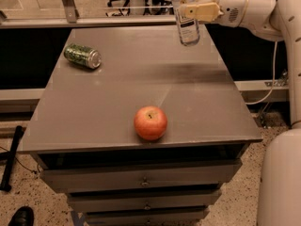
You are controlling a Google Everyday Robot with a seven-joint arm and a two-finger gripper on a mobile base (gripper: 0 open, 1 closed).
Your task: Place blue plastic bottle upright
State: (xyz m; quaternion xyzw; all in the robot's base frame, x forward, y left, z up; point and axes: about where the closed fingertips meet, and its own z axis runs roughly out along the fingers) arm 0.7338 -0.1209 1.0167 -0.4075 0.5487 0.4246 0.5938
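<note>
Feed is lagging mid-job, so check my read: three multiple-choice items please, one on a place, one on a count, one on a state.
1. Where is the round red apple?
A) near the front edge of the grey metal tabletop
B) at its far left corner
C) on the floor

2. How many objects rest on the tabletop?
A) one
B) two
C) three

3. How is the slim clear plastic bottle now?
A) lying on the tabletop
B) held roughly upright in the air by the beige two-finger gripper
C) standing beside the apple

Answers:
1 A: the apple sits by the front edge.
2 B: only the apple and the green drink can, on its side at far left.
3 B: the gripper is shut on the bottle above the table's far right.
</note>
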